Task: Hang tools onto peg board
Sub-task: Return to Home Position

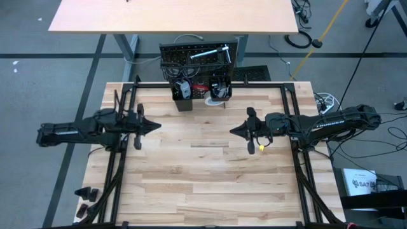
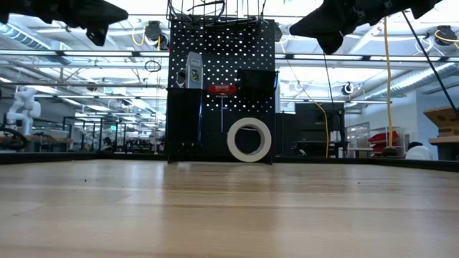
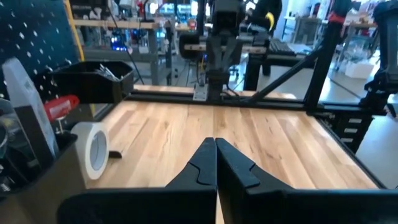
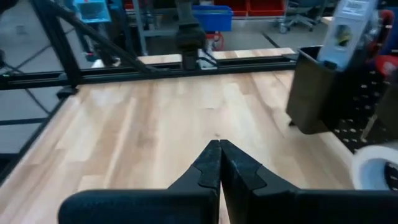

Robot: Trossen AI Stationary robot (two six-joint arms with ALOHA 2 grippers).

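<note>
The peg board (image 2: 222, 43) stands upright at the middle of the bench's (image 1: 203, 184) far edge. On its face, one bin (image 2: 183, 122) sits on the left with the level (image 2: 192, 70) standing in it. A second bin (image 2: 257, 82) sits higher on the right. The screwdriver (image 2: 221, 89) hangs between them, and the tape roll (image 2: 230, 140) hangs below the right bin. The left arm's fingers (image 1: 152, 126) and the right arm's fingers (image 1: 235, 131) face each other above the bench's middle, well apart, in front of the board.
</note>
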